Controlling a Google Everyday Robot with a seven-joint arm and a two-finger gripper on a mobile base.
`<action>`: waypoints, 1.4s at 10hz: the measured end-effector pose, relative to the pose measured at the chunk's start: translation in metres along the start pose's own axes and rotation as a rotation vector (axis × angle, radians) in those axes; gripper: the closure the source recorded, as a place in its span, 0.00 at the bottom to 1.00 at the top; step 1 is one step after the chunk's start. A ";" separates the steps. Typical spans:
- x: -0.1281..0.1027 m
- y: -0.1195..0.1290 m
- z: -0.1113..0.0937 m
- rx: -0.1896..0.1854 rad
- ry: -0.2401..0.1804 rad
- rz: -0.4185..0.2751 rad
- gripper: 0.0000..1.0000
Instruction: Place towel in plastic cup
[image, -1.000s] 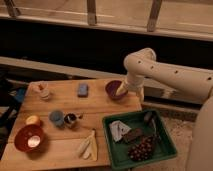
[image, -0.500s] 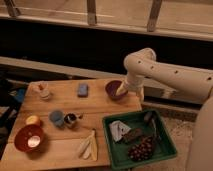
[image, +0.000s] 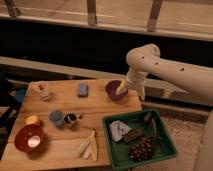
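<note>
1. I see the gripper at the 1 o'clock corner of the table, at the rim of the purple bowl. It is wide open.
2. The pale folded towel lies in the green tray, at 4 o'clock.
3. The blue plastic cup stands at 9 o'clock, well apart from the towel.

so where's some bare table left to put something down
Bare wood runs across the middle of the table, between the sponge and the tray. A smaller patch lies at the front, between the red bowl and the banana. It is crowded around the blue cup and dark cup, and at the purple bowl, where the claw hangs.
</note>
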 end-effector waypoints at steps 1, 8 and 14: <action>0.009 -0.013 0.000 -0.027 0.026 0.015 0.20; 0.104 -0.002 0.053 -0.067 0.192 -0.089 0.20; 0.111 0.002 0.066 -0.042 0.170 -0.127 0.20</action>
